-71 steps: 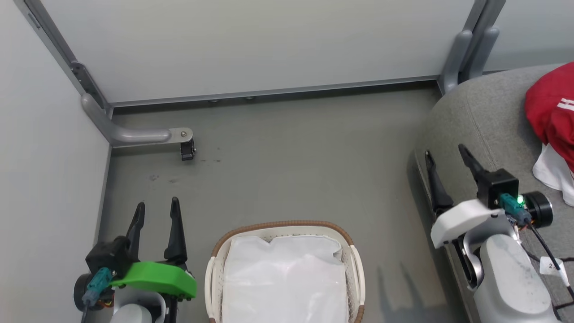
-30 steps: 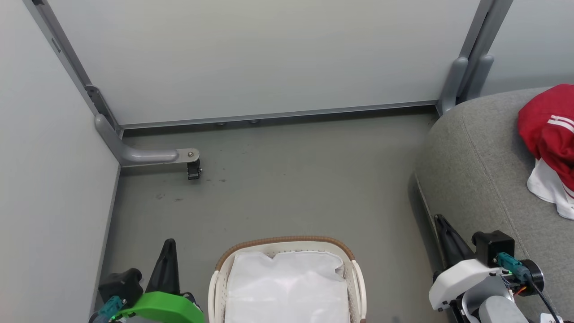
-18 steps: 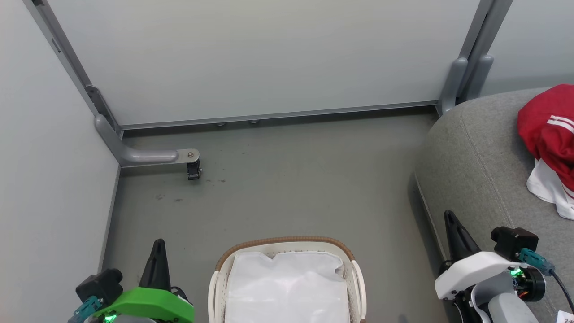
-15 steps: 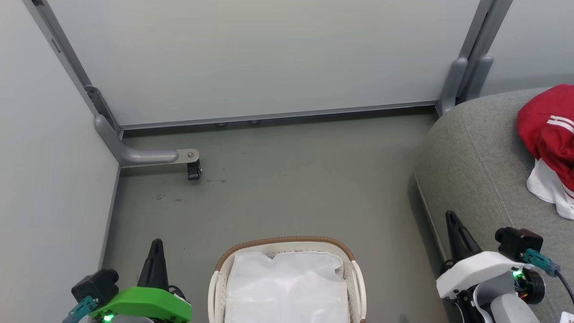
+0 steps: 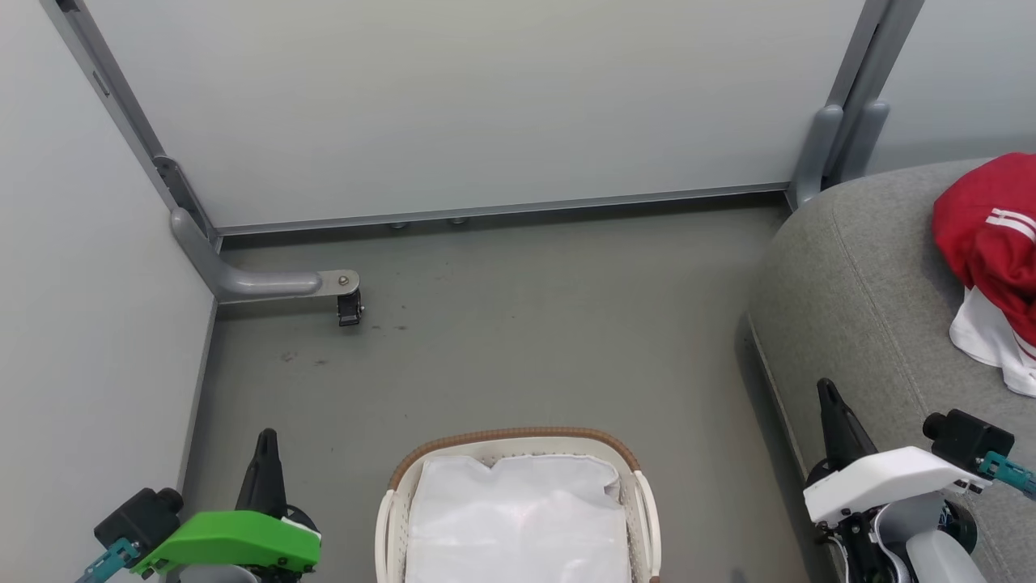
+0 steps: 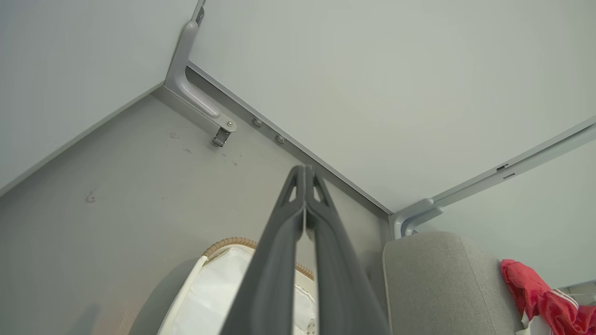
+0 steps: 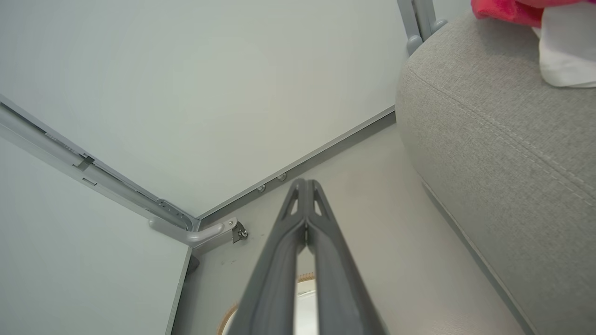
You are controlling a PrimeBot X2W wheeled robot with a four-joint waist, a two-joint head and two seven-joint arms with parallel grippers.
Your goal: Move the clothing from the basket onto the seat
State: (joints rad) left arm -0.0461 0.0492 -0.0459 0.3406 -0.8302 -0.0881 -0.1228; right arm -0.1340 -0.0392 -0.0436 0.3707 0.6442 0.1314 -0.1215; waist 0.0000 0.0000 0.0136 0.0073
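The red clothing point(image 5: 989, 235) with white stripes and a white panel lies heaped on the grey seat point(image 5: 858, 291) at the right edge; it also appears as clothing point(image 6: 540, 298) and clothing point(image 7: 554, 42) in the wrist views. The white basket point(image 5: 518, 439) with its brown rim stands on the floor at bottom centre, showing just a plain white sheet inside. My left gripper point(image 5: 265, 441) hangs shut and empty left of the basket, fingers pressed together point(image 6: 305, 172). My right gripper point(image 5: 825, 389) is shut and empty beside the seat's front edge, its fingers point(image 7: 305, 186) closed too.
Pale partition walls close the floor off at the back and left. A grey metal bracket with a small caster point(image 5: 348, 308) juts out from the left corner. A grey post point(image 5: 842, 138) stands behind the seat. Bare grey floor point(image 5: 526, 324) lies between basket and wall.
Both grippers went from open to shut, and both arms have drawn back toward the bottom of the head view. The camera tilted up slightly. The clothing and basket have stayed put.
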